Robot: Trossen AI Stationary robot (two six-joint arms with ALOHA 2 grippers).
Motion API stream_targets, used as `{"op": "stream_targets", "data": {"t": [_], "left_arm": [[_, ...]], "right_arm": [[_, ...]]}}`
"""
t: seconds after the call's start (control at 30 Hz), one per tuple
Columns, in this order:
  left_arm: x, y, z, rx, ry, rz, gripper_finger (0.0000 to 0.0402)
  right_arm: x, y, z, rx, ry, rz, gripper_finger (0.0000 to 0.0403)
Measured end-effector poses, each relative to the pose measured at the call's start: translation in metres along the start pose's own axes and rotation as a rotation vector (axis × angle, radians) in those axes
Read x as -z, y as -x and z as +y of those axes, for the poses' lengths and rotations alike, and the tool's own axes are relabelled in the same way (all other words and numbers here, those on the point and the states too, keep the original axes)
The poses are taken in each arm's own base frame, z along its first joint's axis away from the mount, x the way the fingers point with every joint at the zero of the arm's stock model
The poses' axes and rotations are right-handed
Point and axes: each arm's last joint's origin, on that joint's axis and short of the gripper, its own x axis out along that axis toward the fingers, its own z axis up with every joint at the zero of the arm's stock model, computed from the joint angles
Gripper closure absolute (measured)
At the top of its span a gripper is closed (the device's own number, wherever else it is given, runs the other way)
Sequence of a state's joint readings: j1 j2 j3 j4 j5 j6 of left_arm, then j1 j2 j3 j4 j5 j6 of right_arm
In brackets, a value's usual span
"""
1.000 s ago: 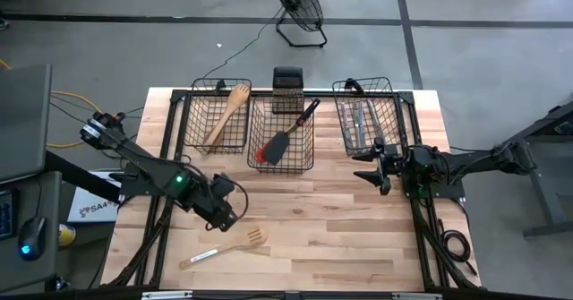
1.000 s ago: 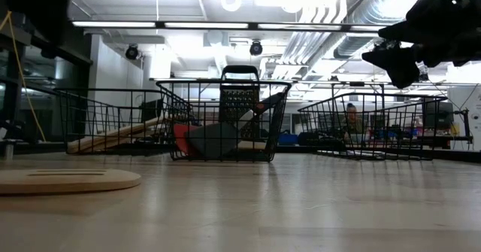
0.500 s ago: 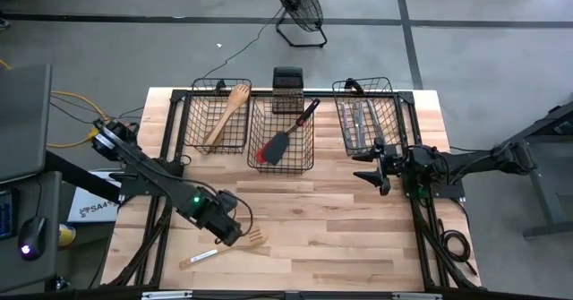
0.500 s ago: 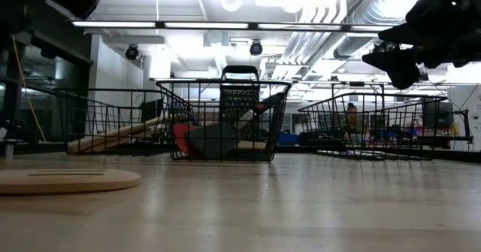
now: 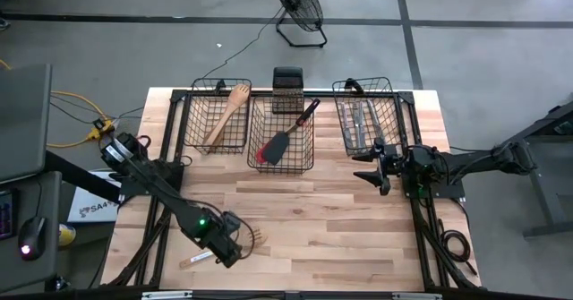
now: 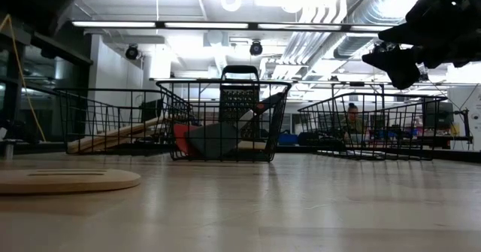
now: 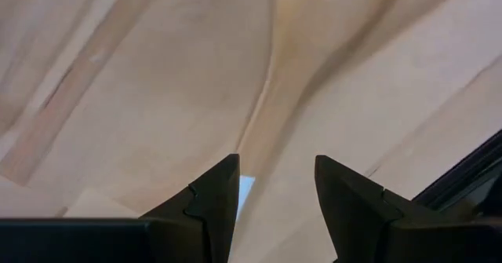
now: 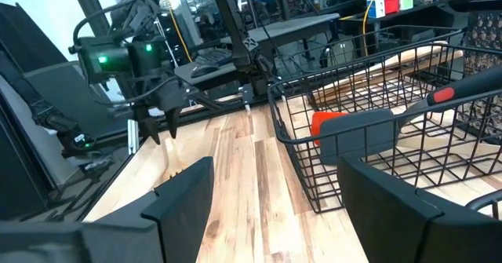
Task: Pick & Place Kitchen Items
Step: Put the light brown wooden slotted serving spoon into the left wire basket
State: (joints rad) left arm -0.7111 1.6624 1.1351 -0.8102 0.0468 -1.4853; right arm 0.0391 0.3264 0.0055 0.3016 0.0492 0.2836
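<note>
A pale wooden slotted spatula [image 5: 256, 238] lies flat on the table near its front left; its head [image 6: 68, 180] shows in the low view. My left gripper [image 5: 230, 248] hovers over its handle [image 7: 263, 122], pointing steeply down. It is open, with one finger on either side of the handle. My right gripper [image 5: 376, 170] waits open and level at the table's right with nothing in it. A wooden spoon [image 5: 224, 112], a black and red spatula [image 5: 282, 139] and silver cutlery [image 5: 356, 125] lie in three wire baskets.
Three black wire baskets stand along the far side: left [image 5: 192, 130], middle [image 5: 309, 157] and right [image 5: 394, 112]. A black grater-like object [image 5: 286, 90] stands inside the middle one. Bare wood [image 5: 331, 228] lies between the baskets and the near edge.
My left gripper has moved toward the table's near edge and down, onto the wooden spatula's handle, tipping to point more steeply down. Its fingers have stayed open. The spatula has not moved.
</note>
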Motion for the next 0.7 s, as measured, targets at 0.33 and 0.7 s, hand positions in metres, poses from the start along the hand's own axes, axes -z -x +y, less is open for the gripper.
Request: {"op": "stream_targets", "data": {"t": [0.33, 0.7], "left_arm": [[0.026, -0.022, -0.002, -0.07, -0.19, 0.031, 0.0239], [0.029, -0.03, -0.002, -0.1, -0.212, 0.042, 0.0239]], "right_arm": [[0.0, 0.0, 0.0, 0.0, 0.0, 0.0, 0.014], [0.0, 0.0, 0.0, 0.0, 0.0, 0.0, 0.014]]}}
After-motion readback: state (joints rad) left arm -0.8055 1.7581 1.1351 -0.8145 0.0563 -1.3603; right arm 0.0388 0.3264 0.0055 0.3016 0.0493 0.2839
